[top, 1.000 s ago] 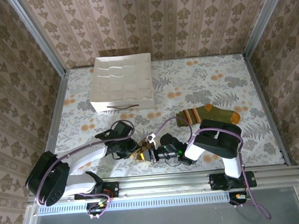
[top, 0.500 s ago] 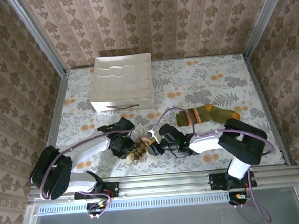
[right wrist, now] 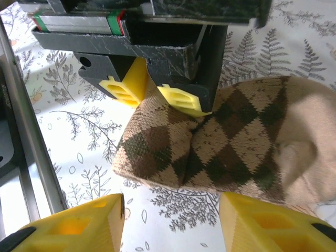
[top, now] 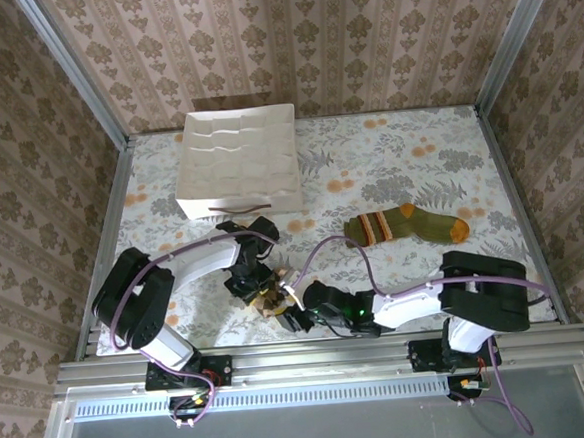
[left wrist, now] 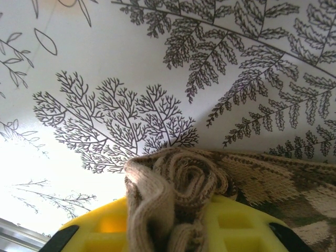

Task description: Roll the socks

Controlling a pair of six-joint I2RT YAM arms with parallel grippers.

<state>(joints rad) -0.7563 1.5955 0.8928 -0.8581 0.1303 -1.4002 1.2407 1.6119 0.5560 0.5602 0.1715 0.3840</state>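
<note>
Right end effector hangs open near the table front edge, just short of the argyle sock, likely to regrip, while left end effector pinches its coiled end against unwinding; green sock lies unrolled farther back.

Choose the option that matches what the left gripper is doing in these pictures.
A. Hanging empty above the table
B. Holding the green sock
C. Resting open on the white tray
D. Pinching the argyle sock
D: the right wrist view shows the left gripper clamped on a bunched edge of the argyle sock, while the green sock lies apart and untouched.
</note>
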